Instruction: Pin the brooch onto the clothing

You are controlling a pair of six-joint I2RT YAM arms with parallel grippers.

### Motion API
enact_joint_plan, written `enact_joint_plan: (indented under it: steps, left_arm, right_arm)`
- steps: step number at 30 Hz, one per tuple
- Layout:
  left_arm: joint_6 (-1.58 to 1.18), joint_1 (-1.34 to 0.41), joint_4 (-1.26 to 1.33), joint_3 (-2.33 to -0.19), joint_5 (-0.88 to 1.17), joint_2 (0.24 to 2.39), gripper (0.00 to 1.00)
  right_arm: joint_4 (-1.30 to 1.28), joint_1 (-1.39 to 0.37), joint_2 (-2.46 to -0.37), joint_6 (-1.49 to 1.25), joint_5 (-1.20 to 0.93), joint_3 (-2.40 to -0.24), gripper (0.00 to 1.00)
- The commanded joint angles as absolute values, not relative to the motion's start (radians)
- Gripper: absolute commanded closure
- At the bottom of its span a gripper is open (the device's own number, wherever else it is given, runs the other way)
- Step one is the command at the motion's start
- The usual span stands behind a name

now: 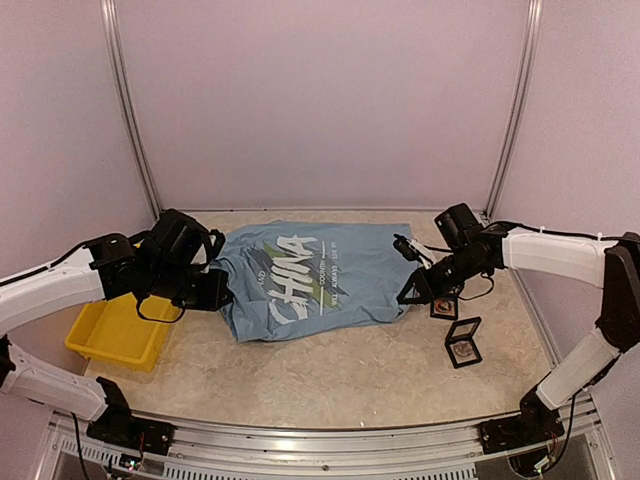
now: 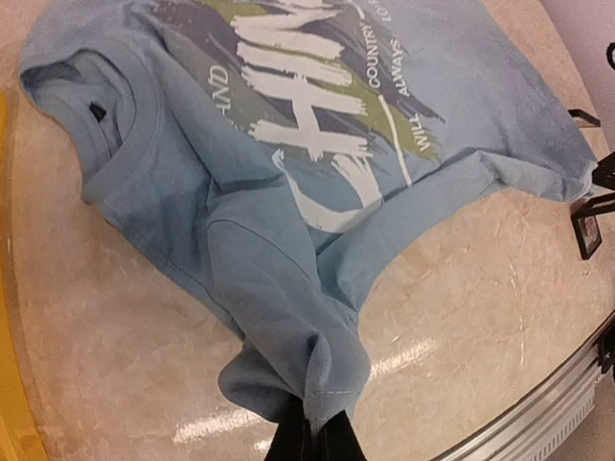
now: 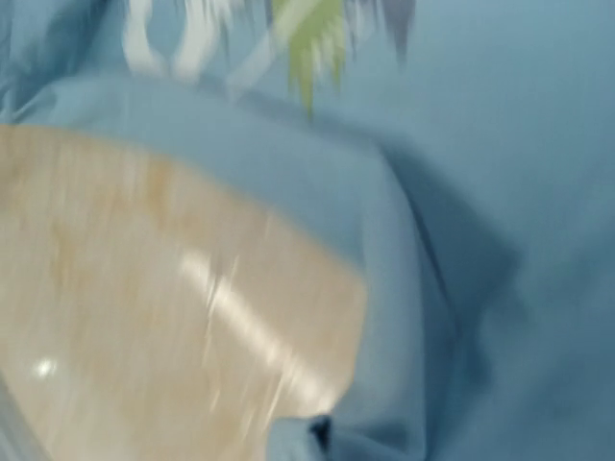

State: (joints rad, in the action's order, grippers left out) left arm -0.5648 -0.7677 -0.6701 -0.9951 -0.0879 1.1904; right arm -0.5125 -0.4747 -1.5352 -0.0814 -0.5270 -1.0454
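Observation:
The clothing, a light blue T-shirt with white "CHINA" lettering, lies rumpled across the middle of the table. My left gripper is at its left edge. In the left wrist view the black fingers are shut on a bunched sleeve hem of the T-shirt. My right gripper is at the shirt's right corner. The blurred right wrist view shows blue cloth folded round a dark fingertip. The brooch is a small reddish spot inside an open black case.
A second black case piece stands beside the right wrist, also seen as a black frame. A yellow bin sits at the left under the left arm. Walls close the table on three sides; a metal rail runs along the front.

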Motion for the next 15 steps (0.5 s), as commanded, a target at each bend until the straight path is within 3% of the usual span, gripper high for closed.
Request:
enact_joint_plan:
  steps: [1, 6, 15]
  left_arm:
    - [-0.748, -0.816, -0.827, -0.933, -0.077, 1.149, 1.00]
    - [-0.831, -0.904, -0.909, -0.904, -0.059, 1.127, 1.00]
    - [-1.023, -0.944, -1.155, -0.974, -0.271, 0.968, 1.00]
  right_arm:
    - [-0.721, -0.516, -1.469, -0.180, -0.541, -1.010, 1.00]
    - [-0.909, -0.561, -1.470, -0.172, -0.586, -1.037, 1.00]
    - [-1.171, -0.561, -1.431, -0.156, -0.539, -1.210, 1.00]
